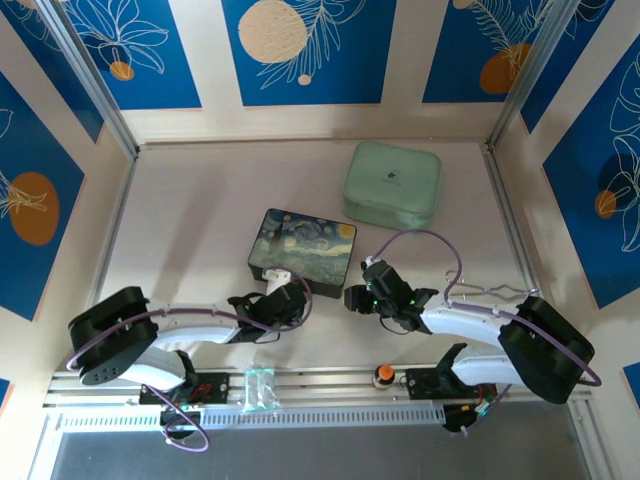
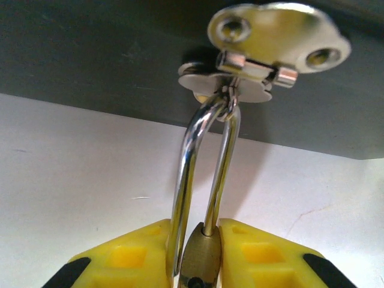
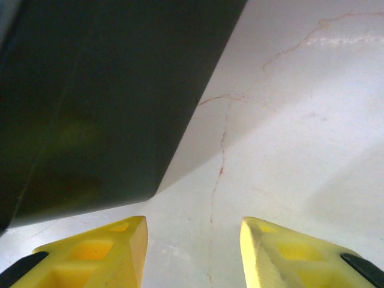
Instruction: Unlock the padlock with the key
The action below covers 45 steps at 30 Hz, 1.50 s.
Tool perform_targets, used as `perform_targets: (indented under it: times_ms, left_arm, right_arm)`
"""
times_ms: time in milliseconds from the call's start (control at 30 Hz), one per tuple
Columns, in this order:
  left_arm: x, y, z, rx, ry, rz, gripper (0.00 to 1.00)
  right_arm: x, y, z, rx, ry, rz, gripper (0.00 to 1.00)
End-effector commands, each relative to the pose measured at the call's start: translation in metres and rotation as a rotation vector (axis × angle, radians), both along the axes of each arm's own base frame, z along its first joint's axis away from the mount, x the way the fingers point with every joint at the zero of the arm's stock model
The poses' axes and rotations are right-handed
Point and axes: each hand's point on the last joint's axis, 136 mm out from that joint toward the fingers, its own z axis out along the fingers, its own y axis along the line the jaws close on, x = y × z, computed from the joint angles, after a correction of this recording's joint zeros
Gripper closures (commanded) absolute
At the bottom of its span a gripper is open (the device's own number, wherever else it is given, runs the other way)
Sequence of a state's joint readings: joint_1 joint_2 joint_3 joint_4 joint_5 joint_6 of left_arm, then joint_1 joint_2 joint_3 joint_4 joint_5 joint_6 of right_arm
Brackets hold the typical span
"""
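Left gripper [image 2: 197,240], bottom centre: yellow fingers pinched tight on the padlock [image 2: 200,261]. It has a small brass body, and its shiny steel shackle loops up through the silver hasp [image 2: 273,33] on the dark painted box [image 1: 302,253], lid closed. Right gripper [image 3: 193,243] hangs half-spread, holding nothing, above the smooth white table [image 3: 300,120] beside that box.
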<state>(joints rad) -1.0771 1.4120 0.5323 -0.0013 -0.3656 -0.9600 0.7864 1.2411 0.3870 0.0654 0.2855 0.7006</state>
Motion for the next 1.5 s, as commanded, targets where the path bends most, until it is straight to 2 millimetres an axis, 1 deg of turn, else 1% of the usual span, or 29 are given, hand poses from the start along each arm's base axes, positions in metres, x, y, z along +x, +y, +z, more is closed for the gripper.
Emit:
perform_targets:
  times_ms: [0,67,167,300,533,633,900,1000,1067,1133,1200,1467]
  left_arm:
    - [-0.004,0.013,-0.011,0.097,0.003,0.009,0.74]
    - [-0.004,0.015,-0.008,0.11,-0.011,0.013,0.72]
    - [-0.005,0.013,-0.006,0.119,-0.023,0.005,0.72]
    - [-0.008,0.01,-0.008,0.139,-0.037,-0.005,0.73]
    - [-0.005,0.015,-0.001,0.281,-0.09,-0.021,0.74]
    - [-0.005,0.012,0.004,0.299,-0.121,-0.031,0.73]
    - [-0.01,0.004,0.002,0.325,-0.106,-0.041,0.72]
    - [-0.012,0.005,0.005,0.359,-0.114,-0.038,0.68]
    - [-0.013,0.004,0.006,0.369,-0.117,-0.044,0.73]
    - [-0.013,0.005,0.007,0.383,-0.123,-0.044,0.75]
    - [-0.011,0.009,0.008,0.417,-0.13,-0.035,0.75]
    - [-0.01,0.028,0.01,0.509,-0.145,-0.027,0.83]
  right_arm:
    - [0.004,0.003,0.004,-0.002,-0.005,-0.015,0.55]
    - [0.003,0.003,0.003,-0.008,-0.002,-0.013,0.55]
    - [0.003,0.003,0.002,-0.011,-0.002,-0.012,0.55]
    - [0.003,0.002,0.001,-0.016,-0.002,-0.013,0.55]
    - [-0.001,0.0,-0.003,-0.029,0.006,-0.008,0.56]
    - [-0.002,-0.001,-0.005,-0.037,0.009,-0.01,0.56]
    - [-0.005,-0.005,-0.009,-0.043,0.015,-0.022,0.56]
    - [-0.004,-0.006,-0.01,-0.044,0.015,-0.024,0.56]
    - [-0.004,-0.006,-0.01,-0.045,0.016,-0.026,0.56]
    - [-0.004,-0.006,-0.01,-0.045,0.017,-0.027,0.56]
    - [-0.005,-0.006,-0.012,-0.047,0.021,-0.029,0.56]
    - [-0.006,-0.006,-0.013,-0.041,0.028,-0.035,0.56]
